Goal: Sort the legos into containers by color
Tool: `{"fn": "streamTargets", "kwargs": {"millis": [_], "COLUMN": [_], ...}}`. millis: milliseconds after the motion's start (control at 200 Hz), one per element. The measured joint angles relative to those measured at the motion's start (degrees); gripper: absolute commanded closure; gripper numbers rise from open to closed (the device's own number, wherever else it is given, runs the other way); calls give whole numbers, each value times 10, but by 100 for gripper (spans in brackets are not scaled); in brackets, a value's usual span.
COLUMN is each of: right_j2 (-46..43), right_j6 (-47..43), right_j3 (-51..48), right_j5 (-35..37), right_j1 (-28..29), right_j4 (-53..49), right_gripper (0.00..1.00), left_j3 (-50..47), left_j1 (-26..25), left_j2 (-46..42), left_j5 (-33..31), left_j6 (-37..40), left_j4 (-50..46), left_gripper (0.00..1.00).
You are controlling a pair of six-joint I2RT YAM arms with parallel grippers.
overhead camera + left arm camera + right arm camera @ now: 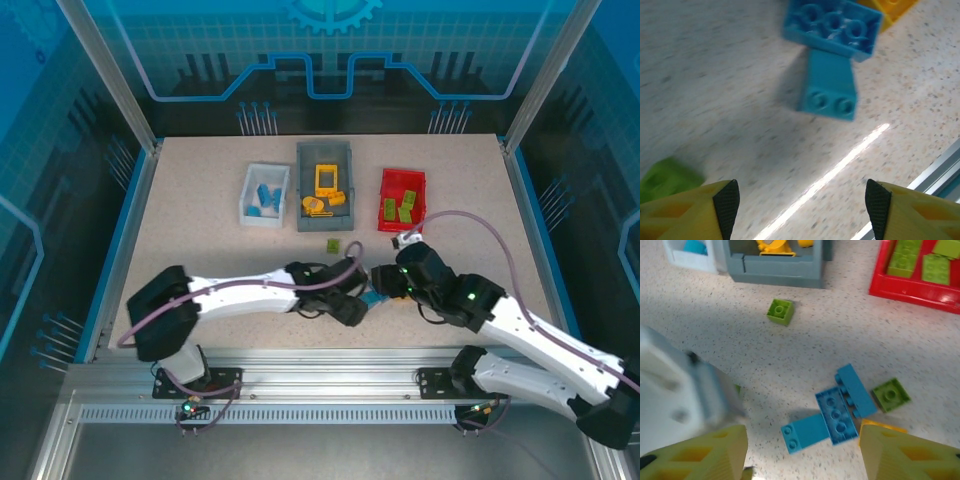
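Grippers: our left gripper (802,200) is wide open and has nothing in it. Our right gripper (801,432) has its fingers apart too and holds nothing.
Thing to pick: the long blue plastic brick with studs (836,415) lies flat, hollow underside up, on the speckled table (200,250). It sits in a small bunch near the front edge, between our two grippers.
Which way: from our right gripper it is straight ahead, well below the fingertips. From our left gripper it is ahead too, and nearer.
Long side: in the right wrist view it slants from far-left to near-right. We think the fingers need a small turn to squeeze its short sides.
Nearer arm: we think the left one.
Touching it: a smooth blue sloped piece (802,432) on its left, and a second blue studded brick (856,390) along its right.
Just beside: a flat lime green square brick (891,394) and a bit of a yellow brick (880,426), partly hidden.
Further off: a small lime green brick (780,311), alone, toward the bins.
Bins: the white plastic bin (262,221) has blue pieces in it, so we think the blue goes there. It is far and to the left, well apart from the bunch. The dark grey bin (325,226) has yellow, the red bin (402,228) green.
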Motion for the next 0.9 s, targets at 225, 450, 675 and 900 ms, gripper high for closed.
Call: {"fn": "streamTargets", "kwargs": {"millis": [225, 450, 675, 900], "right_j2": [-96, -111, -109, -104], "right_j6": [39, 53, 59, 58], "right_j3": [21, 30, 31, 31], "right_j5": [27, 33, 33, 26], "right_j1": [-6, -7, -7, -10], "right_j4": [-95, -133, -136, -136], "right_gripper": [33, 34, 34, 35], "left_j3": [87, 113, 114, 114], "left_j1": [-12, -13, -13, -12], "left_j2": [93, 138, 172, 170], "left_j5": [-14, -31, -31, -38], "left_j6": [62, 88, 95, 91], "left_j4": [2, 1, 2, 10], "left_gripper": [21, 34, 65, 74]}}
